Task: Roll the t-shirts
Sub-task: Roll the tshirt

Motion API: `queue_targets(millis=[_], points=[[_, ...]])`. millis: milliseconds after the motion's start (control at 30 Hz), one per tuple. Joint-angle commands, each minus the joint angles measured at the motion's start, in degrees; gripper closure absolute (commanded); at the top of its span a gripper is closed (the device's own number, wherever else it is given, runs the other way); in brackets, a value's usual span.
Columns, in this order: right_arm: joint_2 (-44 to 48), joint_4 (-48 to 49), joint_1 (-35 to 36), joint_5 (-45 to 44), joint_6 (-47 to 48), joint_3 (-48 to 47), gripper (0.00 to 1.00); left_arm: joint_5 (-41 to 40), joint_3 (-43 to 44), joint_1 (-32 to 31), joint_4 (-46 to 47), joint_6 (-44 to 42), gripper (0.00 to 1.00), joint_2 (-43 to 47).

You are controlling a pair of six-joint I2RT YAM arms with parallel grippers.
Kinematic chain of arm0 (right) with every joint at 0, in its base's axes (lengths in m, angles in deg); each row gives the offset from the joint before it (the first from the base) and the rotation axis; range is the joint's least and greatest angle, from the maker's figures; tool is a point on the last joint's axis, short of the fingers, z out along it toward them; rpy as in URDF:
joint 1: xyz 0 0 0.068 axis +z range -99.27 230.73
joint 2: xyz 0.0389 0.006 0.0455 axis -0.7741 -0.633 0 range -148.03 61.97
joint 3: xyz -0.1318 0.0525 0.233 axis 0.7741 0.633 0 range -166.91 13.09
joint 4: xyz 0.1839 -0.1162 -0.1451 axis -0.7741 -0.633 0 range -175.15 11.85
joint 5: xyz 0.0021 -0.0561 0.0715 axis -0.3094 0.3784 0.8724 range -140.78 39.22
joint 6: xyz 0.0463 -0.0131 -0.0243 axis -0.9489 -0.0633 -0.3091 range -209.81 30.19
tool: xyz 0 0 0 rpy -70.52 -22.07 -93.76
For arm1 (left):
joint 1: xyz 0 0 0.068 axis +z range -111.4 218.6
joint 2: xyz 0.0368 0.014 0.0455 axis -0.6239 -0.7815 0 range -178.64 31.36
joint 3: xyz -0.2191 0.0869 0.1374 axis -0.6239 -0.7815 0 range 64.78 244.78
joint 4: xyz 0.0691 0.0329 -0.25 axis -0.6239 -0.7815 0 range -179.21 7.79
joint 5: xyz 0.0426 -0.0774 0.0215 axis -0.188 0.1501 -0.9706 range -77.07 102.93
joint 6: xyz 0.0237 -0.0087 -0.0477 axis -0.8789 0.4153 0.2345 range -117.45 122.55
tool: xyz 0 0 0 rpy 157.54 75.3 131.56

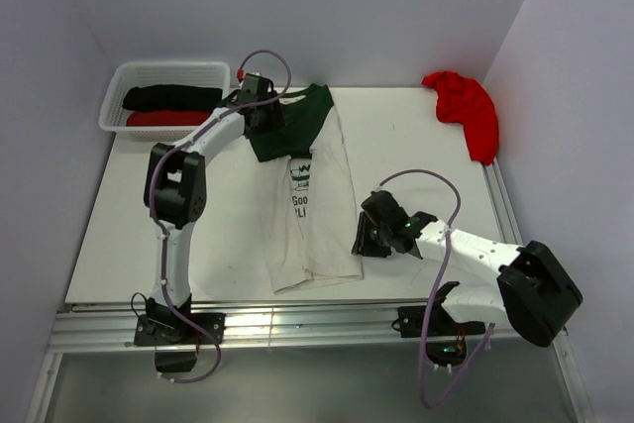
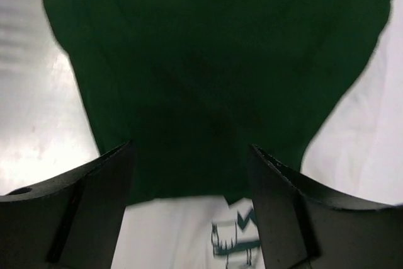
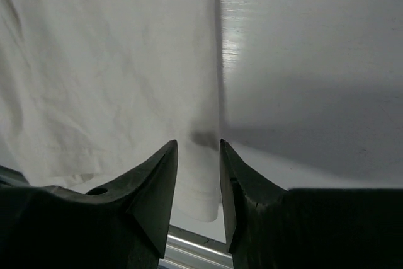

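1. Top external view: the left arm rises from its base at the near edge, bends at the elbow and reaches away and to the right. The left gripper (image 1: 265, 111) hangs over the dark green top end of the white t-shirt (image 1: 317, 235).
2. The right arm is bent low, with its elbow far to the right and its forearm stretched leftward. The right gripper (image 1: 365, 240) sits at the shirt's right edge, near the hem.
3. The white shirt lies as a long strip on the table (image 1: 416, 146), with its collar end far and its hem near.
4. A red t-shirt (image 1: 466, 106) lies bunched at the far right corner. A black t-shirt (image 1: 173, 96) and a red one (image 1: 158, 118) lie in the basket (image 1: 168, 66) at the far left.
5. Left wrist view: the left gripper (image 2: 192, 149) stands wide open with nothing between its jaws. The green cloth of the shirt (image 2: 208, 61) is spread beneath and ahead of it.
6. Right wrist view: the jaws of the right gripper (image 3: 198, 146) stand a narrow gap apart. The shirt's right edge (image 3: 94, 61) runs into that gap, with bare table (image 3: 315, 61) to the right. No cloth is visibly pinched.
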Motion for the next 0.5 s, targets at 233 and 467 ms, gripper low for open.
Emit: queue_targets(millis=[233,467], points=[[-4.58,-0.86,1.99,-5.75,-2.90,-0.52,0.91,5.02,6.59,0.12,3.87,-2.05,0.24,-10.54],[-1.09,-3.33,2.00,-5.06,-7.37,2.81,1.00,8.71,16.68,-0.41,0.62,-3.01,0.25,-19.67]])
